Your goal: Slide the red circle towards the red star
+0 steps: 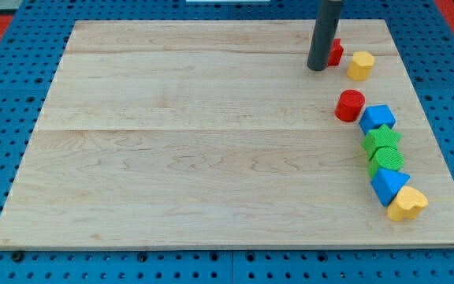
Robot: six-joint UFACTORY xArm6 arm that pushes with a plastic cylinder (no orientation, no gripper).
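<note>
The red circle (350,105) is a short red cylinder at the view's right, touching the blue cube (377,118) at its lower right. The red star (335,52) lies near the view's top right, partly hidden behind my rod. My tip (318,69) rests on the board just left of the red star, above and left of the red circle, with a clear gap to the circle.
A yellow hexagon (360,65) sits right of the red star. Below the blue cube run a green star (382,140), a green circle (387,160), a blue triangle (388,185) and a yellow heart (406,203). The wooden board (195,142) ends close to the right of them.
</note>
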